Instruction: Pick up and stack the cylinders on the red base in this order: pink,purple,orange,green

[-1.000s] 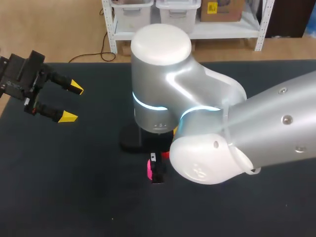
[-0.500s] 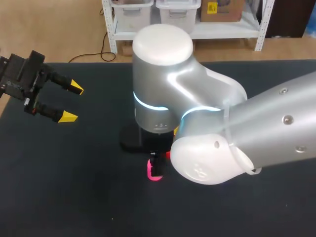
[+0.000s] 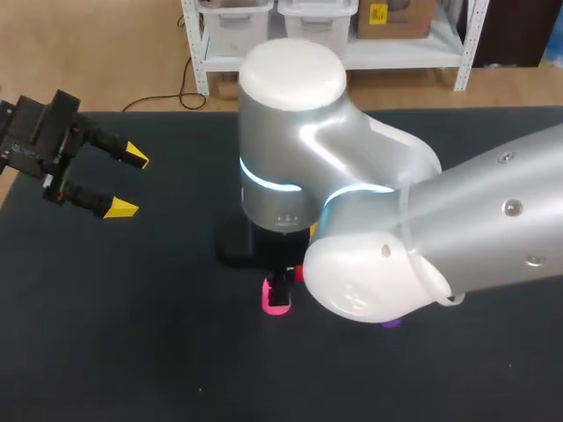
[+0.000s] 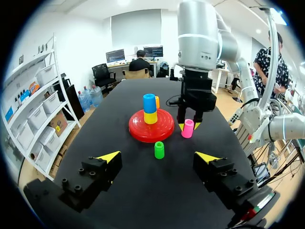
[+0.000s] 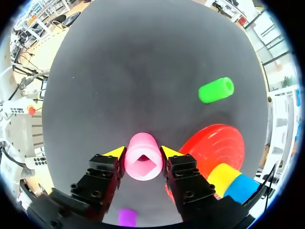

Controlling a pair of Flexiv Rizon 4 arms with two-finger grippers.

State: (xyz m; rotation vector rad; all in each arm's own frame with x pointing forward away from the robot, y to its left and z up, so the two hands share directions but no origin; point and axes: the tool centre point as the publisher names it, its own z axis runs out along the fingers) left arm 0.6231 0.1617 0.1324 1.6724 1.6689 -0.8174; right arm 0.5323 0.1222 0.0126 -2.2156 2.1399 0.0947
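In the right wrist view the pink cylinder (image 5: 143, 160) stands upright on the table with my right gripper (image 5: 143, 151) shut on it, one yellow tip on each side. The left wrist view shows that same pink cylinder (image 4: 188, 128) in the right gripper (image 4: 189, 126), just beside the red base (image 4: 143, 133). The base carries a yellow cylinder (image 4: 150, 117) with a blue one (image 4: 149, 103) on top. An orange cylinder (image 4: 157, 101) peeks out behind them. The green cylinder (image 4: 159, 150) stands in front of the base. The purple cylinder (image 5: 127, 217) lies near my right wrist. My left gripper (image 3: 130, 183) hangs open at the far left.
My big right arm (image 3: 369, 229) covers the table's middle in the head view and hides most of the red base. The dark table (image 3: 132, 334) stretches bare to the left and front.
The right gripper's fingers have closed in from wide open onto the pink cylinder. The right arm shifted slightly, uncovering a bit of purple. The left arm has kept still.
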